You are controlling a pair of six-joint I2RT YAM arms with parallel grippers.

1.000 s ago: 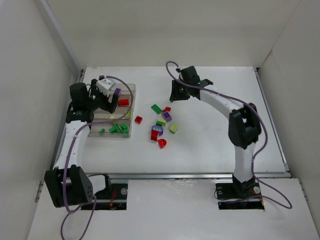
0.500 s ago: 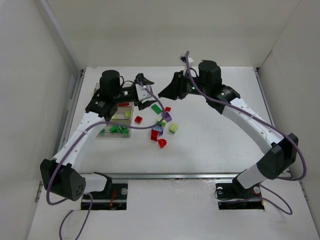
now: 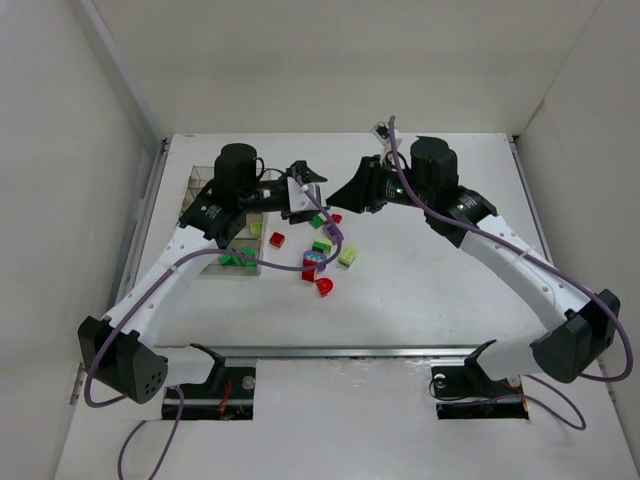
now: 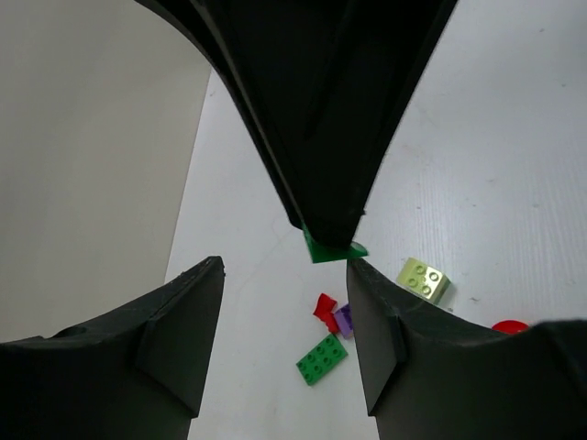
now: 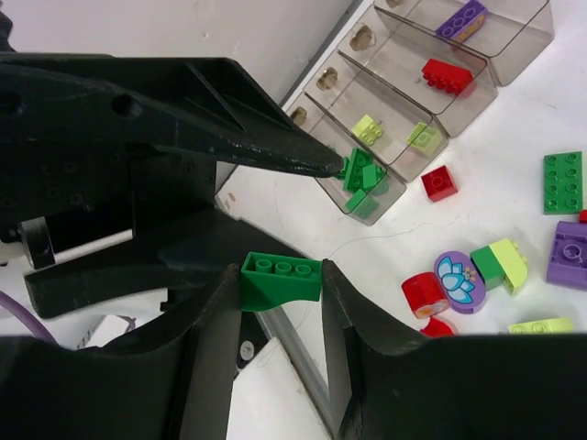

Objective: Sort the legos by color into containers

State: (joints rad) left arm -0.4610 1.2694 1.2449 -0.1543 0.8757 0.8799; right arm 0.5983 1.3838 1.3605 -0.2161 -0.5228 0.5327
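My right gripper (image 5: 280, 272) is shut on a dark green lego (image 5: 281, 280), held in the air above the table. My left gripper (image 4: 284, 266) faces it tip to tip. Its jaws stand apart with nothing between them, and the held green lego (image 4: 332, 247) sits just beyond its fingertips. In the top view the left gripper (image 3: 312, 190) and the right gripper (image 3: 338, 195) meet over the loose legos. The clear container (image 5: 514, 57) has four rows holding purple, red, yellow-green and green pieces. The left arm partly covers the container (image 3: 196, 190) in the top view.
Loose legos lie under the grippers: a green plate (image 4: 322, 358), a red piece (image 4: 326, 312), a purple one (image 4: 343, 319) and a yellow-green brick (image 4: 424, 280). A red brick (image 3: 277, 239) lies beside the container, and a red arch (image 3: 324, 288) sits nearer the front. White walls enclose the table.
The left arm swung right from over the container to the table's middle and its jaws narrowed. The right arm moved left to meet it, still holding the green lego.
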